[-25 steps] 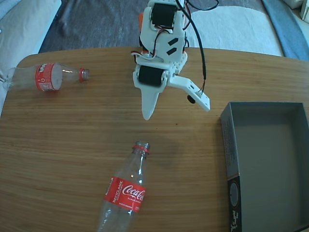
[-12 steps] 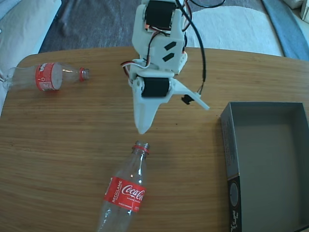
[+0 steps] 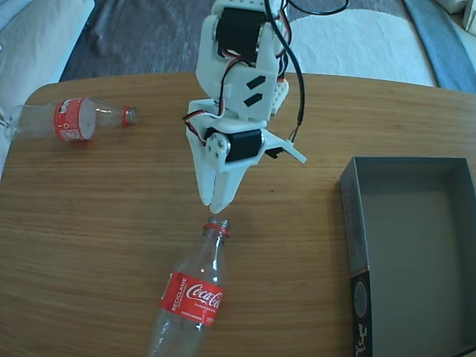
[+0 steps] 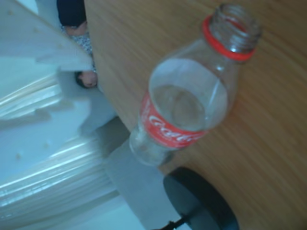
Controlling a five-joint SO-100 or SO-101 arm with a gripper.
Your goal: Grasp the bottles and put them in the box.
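Two bottles lie on the wooden tabletop (image 3: 97,223) in the fixed view. One (image 3: 71,118) rests near the far left corner, its open mouth toward the middle of the tabletop. The other (image 3: 192,294) lies by the near edge, neck toward the far edge, label up; the wrist view shows it (image 4: 184,103) with its base hanging past the tabletop's edge. The box (image 3: 357,223) sits at the right edge, open, nothing in it. The pincer (image 3: 214,202) hangs tips down just beyond the near bottle's mouth, not touching it as far as the fixed view lets me judge. It holds nothing. Its white fingers (image 3: 223,186) look close together, with little or no gap at the tips, though the angle makes this uncertain.
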